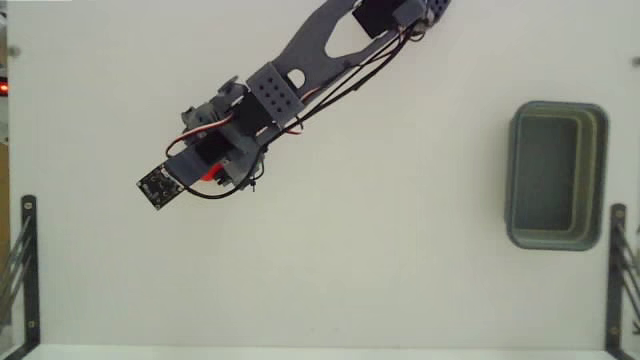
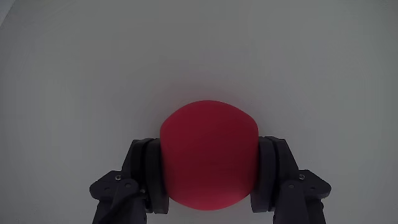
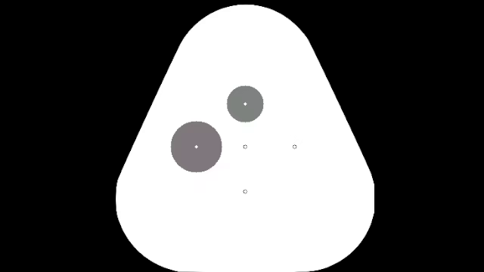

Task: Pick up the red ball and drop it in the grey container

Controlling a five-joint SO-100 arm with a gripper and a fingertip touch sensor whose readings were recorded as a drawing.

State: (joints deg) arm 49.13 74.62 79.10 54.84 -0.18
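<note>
The red ball [image 2: 209, 155] fills the lower middle of the wrist view, pinched between the two dark fingers [image 2: 147, 177] of my gripper [image 2: 209, 168], which is shut on it. In the fixed view only a sliver of the red ball [image 1: 209, 172] shows under the arm's wrist at left of centre, where the gripper [image 1: 212, 174] sits. The grey container [image 1: 598, 180] lies far off at the right edge of the table, its hollow holding nothing.
The arm [image 1: 300, 70] reaches in from the top of the fixed view down to the left. Black metal brackets [image 1: 24, 250] stand at the lower left and lower right [image 1: 618, 260] table edges.
</note>
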